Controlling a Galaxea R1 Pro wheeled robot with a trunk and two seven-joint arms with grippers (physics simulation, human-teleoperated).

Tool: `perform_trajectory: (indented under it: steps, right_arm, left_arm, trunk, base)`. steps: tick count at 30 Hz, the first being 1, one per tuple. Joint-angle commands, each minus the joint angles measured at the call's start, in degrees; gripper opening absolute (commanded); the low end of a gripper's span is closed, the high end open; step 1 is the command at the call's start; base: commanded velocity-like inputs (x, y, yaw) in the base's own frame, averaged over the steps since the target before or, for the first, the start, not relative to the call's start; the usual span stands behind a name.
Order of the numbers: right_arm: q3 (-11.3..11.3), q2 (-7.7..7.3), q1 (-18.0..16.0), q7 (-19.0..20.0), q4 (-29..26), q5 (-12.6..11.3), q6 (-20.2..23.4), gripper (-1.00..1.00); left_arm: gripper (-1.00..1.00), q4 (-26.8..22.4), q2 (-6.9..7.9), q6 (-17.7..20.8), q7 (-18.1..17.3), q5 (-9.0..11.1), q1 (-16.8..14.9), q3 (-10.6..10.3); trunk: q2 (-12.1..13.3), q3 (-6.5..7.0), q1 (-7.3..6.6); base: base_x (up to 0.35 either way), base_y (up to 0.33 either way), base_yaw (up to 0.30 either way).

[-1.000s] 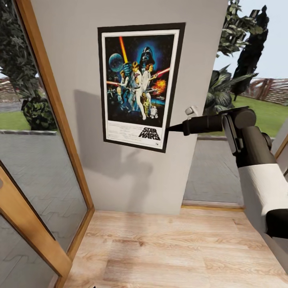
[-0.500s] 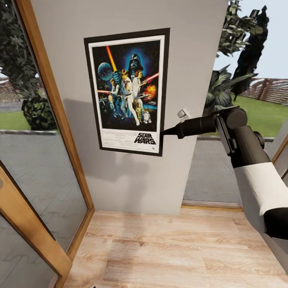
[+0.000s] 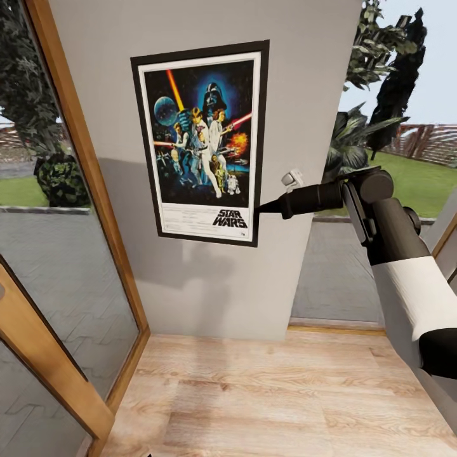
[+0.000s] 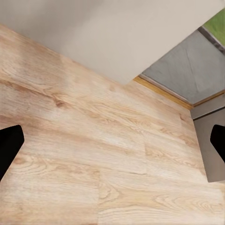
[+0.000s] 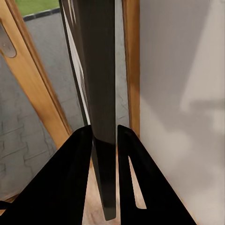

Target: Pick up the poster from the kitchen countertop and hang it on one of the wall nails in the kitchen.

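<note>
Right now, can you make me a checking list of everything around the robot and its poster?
Surface: light wooden floor; poster held up clear of the grey wall panel.
Job's things: Star Wars poster upright, slightly tilted; wall nail not made out.
Clutter: nothing seen.
Grippers: right gripper clamps the poster's dark edge, at its lower right side in the head view; left gripper's fingertips spread apart over the floor, holding nothing.
Cables: nothing seen.
Surroundings: wood-framed glass door, garden plants and lawn outside.
</note>
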Motion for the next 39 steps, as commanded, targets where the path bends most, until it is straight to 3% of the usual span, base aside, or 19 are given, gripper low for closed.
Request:
perform_trajectory:
  steps: [1,12,30,39]
  right_arm:
    - [0.0,-0.02,-0.1,0.5,0.0,0.3,0.5,-1.00]
    - [0.0,-0.02,-0.1,0.4,-0.1,0.2,0.5,-1.00]
    - [-0.1,-0.02,-0.2,0.3,-0.1,0.2,0.5,-1.00]
    - [-0.1,-0.02,-0.2,0.3,-0.2,0.2,0.5,-1.00]
  left_arm:
    - [1.00,0.0,0.01,-0.2,-0.2,0.5,-0.1,-0.5]
    - [1.00,0.0,0.03,-0.2,-0.2,0.5,-0.1,-0.5]
    - [1.00,0.0,0.03,-0.2,-0.1,0.5,-0.1,-0.5]
    - [1.00,0.0,0.03,-0.2,-0.1,0.5,-0.1,-0.5]
  trunk:
    - [-0.1,-0.13,0.04]
    - [-0.1,-0.13,0.04]
    - [-0.1,-0.13,0.04]
    - [-0.1,-0.13,0.04]
  base:
    - [0.000,0.000,0.000]
    - [0.035,0.000,0.000]
    - [0.303,0.000,0.000]
    - [0.084,0.000,0.000]
